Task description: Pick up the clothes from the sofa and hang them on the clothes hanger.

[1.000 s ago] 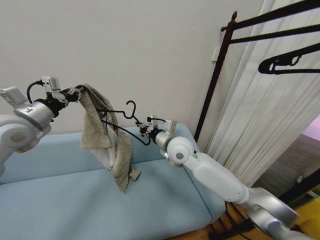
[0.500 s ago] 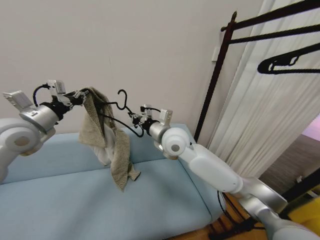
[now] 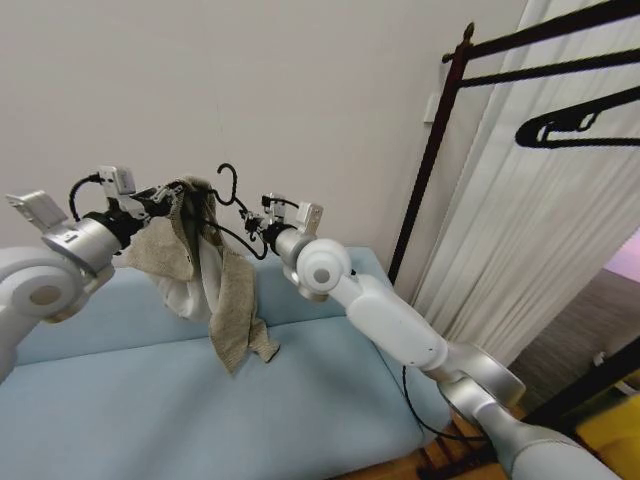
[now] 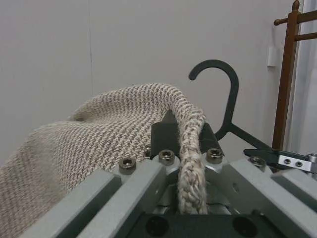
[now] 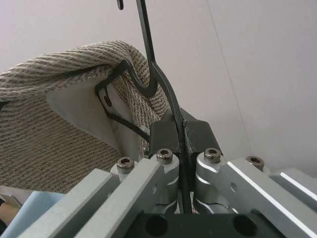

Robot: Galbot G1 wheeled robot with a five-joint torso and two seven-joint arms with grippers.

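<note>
Left claw [image 3: 163,193] clamps the edge of the beige knitted garment [image 3: 218,292], which hangs above the light blue sofa [image 3: 150,400]. Right claw [image 3: 253,231] grips the black wire hanger [image 4: 230,106] — one shoulder tucked inside the knit.

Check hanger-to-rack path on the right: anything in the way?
Nothing visible. The right gripper is shut on the black hanger, knit garment draped on it and pinched by the left gripper; only bare wall lies between that and the dark rack. A spare hanger hangs on its rail.
</note>
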